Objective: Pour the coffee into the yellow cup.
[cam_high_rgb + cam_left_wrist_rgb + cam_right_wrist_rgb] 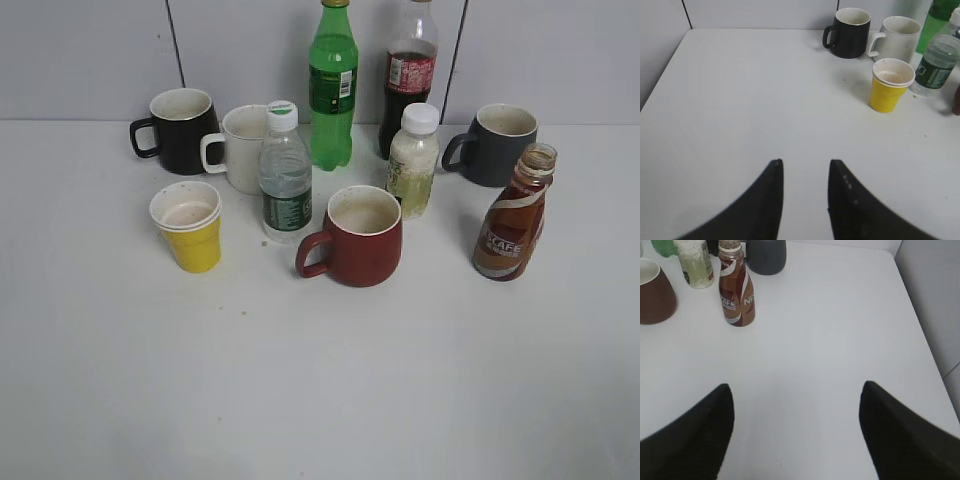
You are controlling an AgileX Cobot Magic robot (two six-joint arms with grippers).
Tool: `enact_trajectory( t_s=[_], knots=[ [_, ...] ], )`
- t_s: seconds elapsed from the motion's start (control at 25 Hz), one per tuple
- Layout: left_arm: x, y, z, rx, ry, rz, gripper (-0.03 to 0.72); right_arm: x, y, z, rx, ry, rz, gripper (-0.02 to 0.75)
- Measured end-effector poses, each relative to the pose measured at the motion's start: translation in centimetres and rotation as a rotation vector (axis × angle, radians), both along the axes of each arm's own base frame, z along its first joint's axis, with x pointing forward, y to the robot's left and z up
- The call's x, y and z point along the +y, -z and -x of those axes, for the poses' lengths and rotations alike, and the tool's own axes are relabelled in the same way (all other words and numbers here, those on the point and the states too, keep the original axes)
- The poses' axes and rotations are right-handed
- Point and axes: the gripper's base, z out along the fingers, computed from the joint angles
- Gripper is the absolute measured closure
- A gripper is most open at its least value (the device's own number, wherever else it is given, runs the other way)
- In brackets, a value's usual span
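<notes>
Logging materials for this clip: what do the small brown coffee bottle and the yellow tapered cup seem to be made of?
The small brown coffee bottle looks like clear glass or hard plastic: see-through neck, glossy printed wrap label, no cap visible. The yellow tapered cup looks like paper or thin plastic: matte yellow wall, thin rolled white rim, white stained inside, seemingly two cups nested.

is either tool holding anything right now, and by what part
Nothing is held. The left tool and right tool are both open over bare table; the coffee bottle stands untouched.
</notes>
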Motion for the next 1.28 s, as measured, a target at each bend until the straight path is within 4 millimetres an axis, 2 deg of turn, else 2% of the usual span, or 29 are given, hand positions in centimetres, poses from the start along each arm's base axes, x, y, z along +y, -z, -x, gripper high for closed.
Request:
enact_trajectory(
  t_s=[1.28],
  knots=[
    [0.00,0.00,0.00,0.000,0.000,0.000,0.449,0.00,0.00,0.00,0.000,0.000,0.000,0.152]
  ],
)
